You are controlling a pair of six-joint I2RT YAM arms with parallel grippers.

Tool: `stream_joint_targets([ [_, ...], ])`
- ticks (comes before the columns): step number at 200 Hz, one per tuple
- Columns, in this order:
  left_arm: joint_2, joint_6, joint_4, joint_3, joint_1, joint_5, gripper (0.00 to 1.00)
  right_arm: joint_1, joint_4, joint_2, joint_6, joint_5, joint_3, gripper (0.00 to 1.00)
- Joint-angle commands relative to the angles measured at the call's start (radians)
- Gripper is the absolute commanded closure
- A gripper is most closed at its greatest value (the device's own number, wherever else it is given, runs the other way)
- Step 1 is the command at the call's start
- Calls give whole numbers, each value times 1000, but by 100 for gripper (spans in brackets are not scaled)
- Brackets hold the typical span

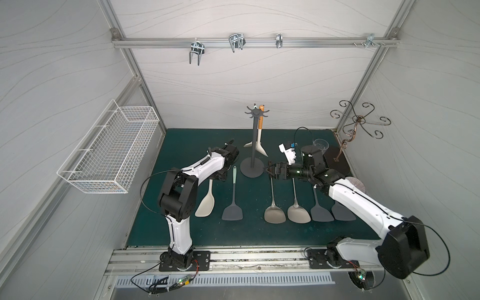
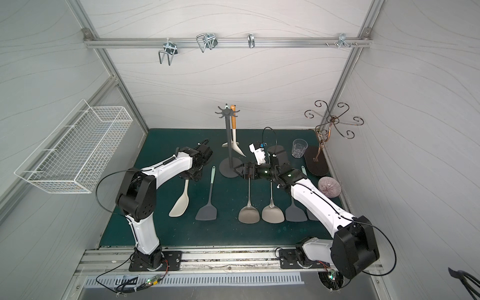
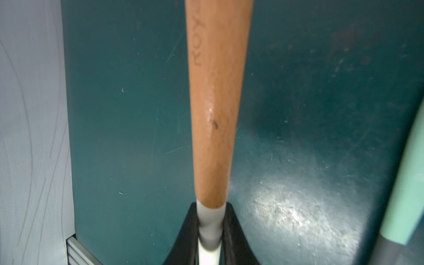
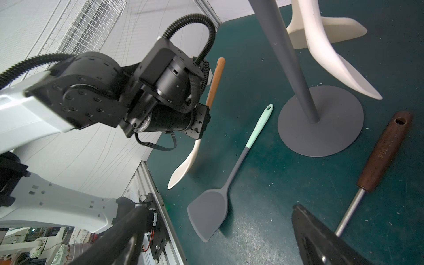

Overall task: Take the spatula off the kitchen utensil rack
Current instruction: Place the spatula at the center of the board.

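Left fingers (image 3: 234, 234) are clenched on the wood-handled spatula (image 3: 215, 103), pinching the white neck just below the wood. It's off the kitchen utensil rack (image 1: 253, 145) and low at the worktop (image 1: 181, 233), cream blade toward the front edge. Can't tell if the blade tip touches the mat or hangs just above it. Right fingers (image 4: 321, 238) are spread wide and hold nothing, parked just beside the rack's disc base and over the brown handle of a steel spatula (image 4: 385, 151).

- **Drop on release:** the pinch sits on a narrow, smooth neck. If the blade isn't down yet, letting go could make it drop, roll and knock the mint-handled spatula (image 1: 232, 200) lying just beside it.
- **Snag on retreat:** the left wrist is crowded by that mint handle, so a sloppy pull-back could drag it.
- **Rack bump:** the right arm is very close to the rack. A bump to the pole or base could rock it and shake loose the orange-handled spatula (image 1: 260, 122) and the other utensil hanging behind it.
- **Wrong grasp:** if the right fingers close here, they would grab the steel spatula, not a rack item.
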Motion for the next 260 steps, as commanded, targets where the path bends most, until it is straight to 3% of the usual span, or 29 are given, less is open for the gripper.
stream_joint_targets([
  [1,42,-30,-53,54,-10,-25,100,8,-3,-10,3,-3,-4,1],
  [114,184,-32,-141,161,-35,16,100,26,45,44,25,-21,1,1],
  [260,208,-56,-192,143,-47,16,100,51,33,14,19,-13,-4,1],
])
